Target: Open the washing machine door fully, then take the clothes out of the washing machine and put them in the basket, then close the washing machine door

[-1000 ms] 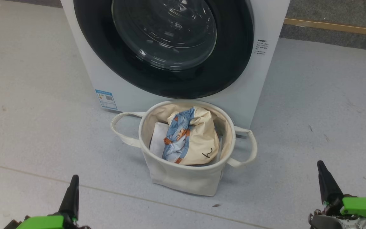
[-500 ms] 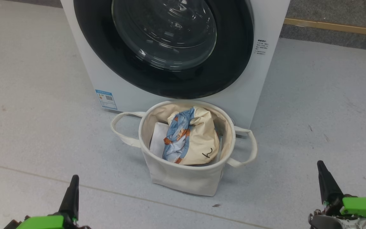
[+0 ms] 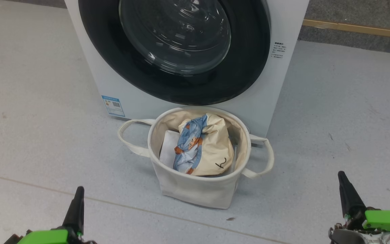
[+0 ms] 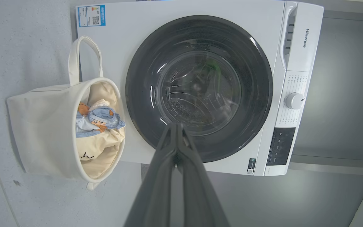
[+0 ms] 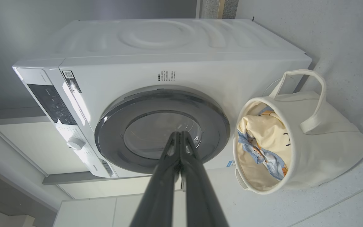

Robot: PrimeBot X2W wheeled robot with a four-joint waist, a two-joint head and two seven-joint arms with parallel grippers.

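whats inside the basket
In the basket lie a cream garment with a small black mark and a blue printed garment bunched against it. A flat white sheet lies partly under them. The basket bottom is covered.

The washing machine door (image 3: 181,51) runs off the head view's top edge, its upper rim unseen. Small print (image 3: 279,50) on the washing machine (image 3: 113,84) and its blue-white label (image 3: 113,105) is too fine to read. In the basket (image 3: 195,193), the clothes (image 3: 212,149) cover most of what may be a folded white sheet (image 3: 169,145). The bottom edge cuts off the left hand (image 3: 79,189) and right hand (image 3: 342,178).
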